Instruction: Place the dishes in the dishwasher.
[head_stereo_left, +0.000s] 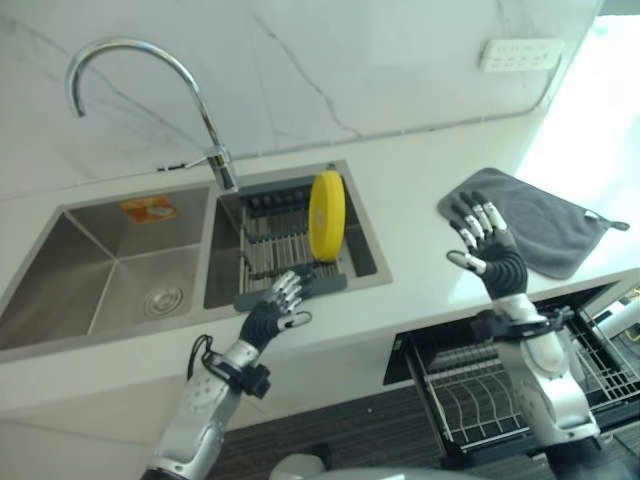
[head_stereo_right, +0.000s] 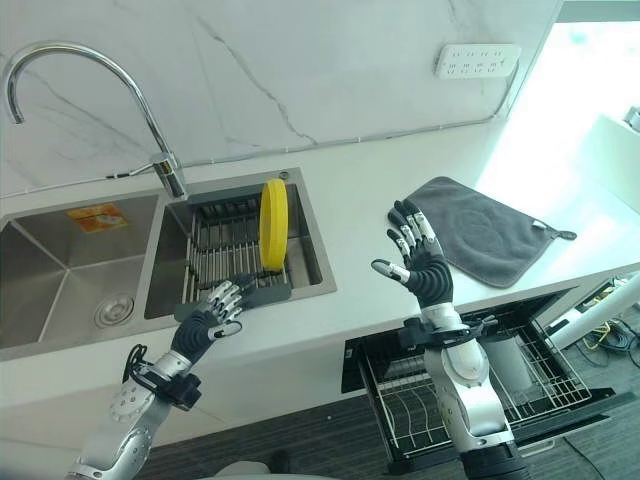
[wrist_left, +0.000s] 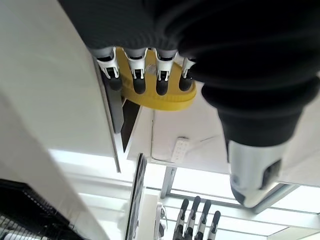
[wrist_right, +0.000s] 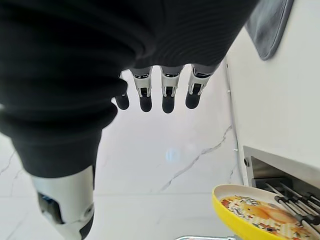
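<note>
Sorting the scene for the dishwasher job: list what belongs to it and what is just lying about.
Belongs to the job:
yellow plate, standing on edge in the sink rack
dishwasher rack, pulled out below the counter
left hand, open, at the sink rack's near edge
right hand, open, above the counter

Lying about:
grey cloth
tap
left basin
wall socket

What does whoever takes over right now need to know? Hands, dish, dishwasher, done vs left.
Left hand: open, fingers relaxed, at the front edge of the dark wire drying rack in the right sink basin, holding nothing.
Right hand: open, fingers spread, raised over the white counter beside the grey cloth, empty.
Round yellow plate: upright on edge in the rack, untouched.
Dishwasher's lower wire basket: pulled out below the counter; no dish visible in it.
Done: dishwasher open. Left: grasp the plate and load it.
</note>
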